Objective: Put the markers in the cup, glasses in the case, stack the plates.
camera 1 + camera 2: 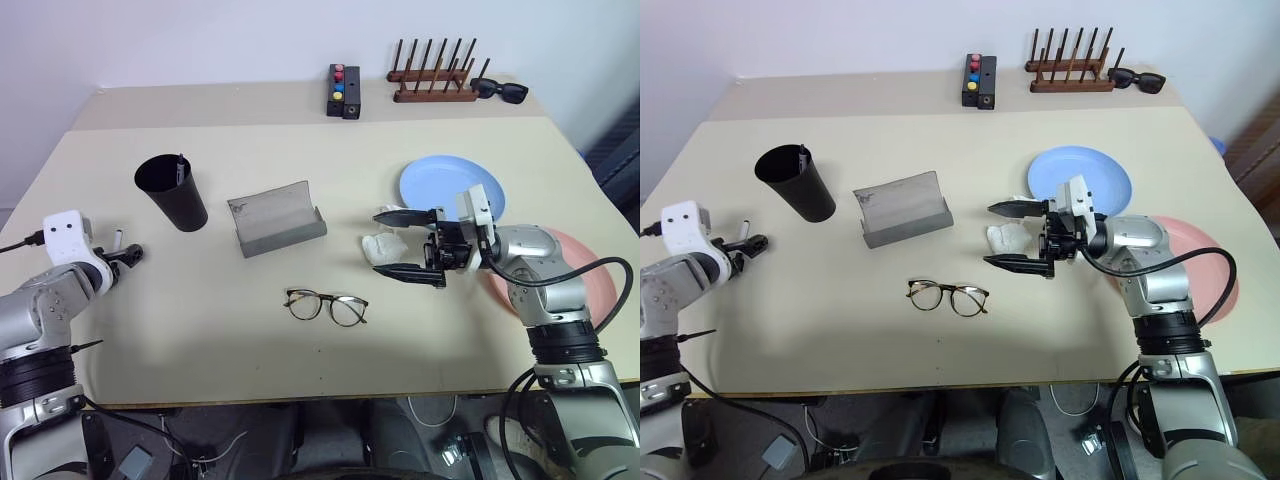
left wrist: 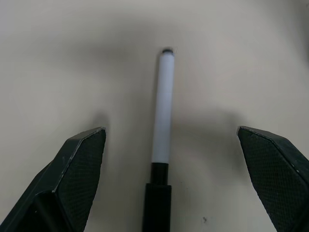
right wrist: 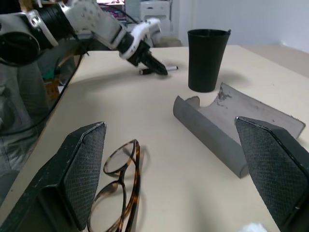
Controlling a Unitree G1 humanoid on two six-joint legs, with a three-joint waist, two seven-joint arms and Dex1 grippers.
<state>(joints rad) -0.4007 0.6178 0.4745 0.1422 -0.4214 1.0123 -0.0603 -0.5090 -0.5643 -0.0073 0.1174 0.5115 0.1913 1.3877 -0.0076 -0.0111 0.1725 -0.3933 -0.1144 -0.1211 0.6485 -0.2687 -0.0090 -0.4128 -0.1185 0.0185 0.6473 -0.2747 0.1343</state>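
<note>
Left pincer [image 2: 169,140] is hovering wide over the marker [image 2: 163,106] lying on the worktop [image 1: 200,340] near the cup [image 1: 172,190] (barrel centred between jaws), needing a square, low close.

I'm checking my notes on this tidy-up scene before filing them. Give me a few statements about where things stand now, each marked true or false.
1. The grey case lies open on the table. True.
2. The glasses are already inside the case. False: they lie on the table in front of it.
3. The left gripper is open, with a white marker lying between its fingers. True.
4. The blue plate is stacked on the pink plate. False: they lie side by side.
5. The right gripper is shut on the glasses. False: it is open and holds nothing.
6. A marker stands in the black cup. True.
</note>
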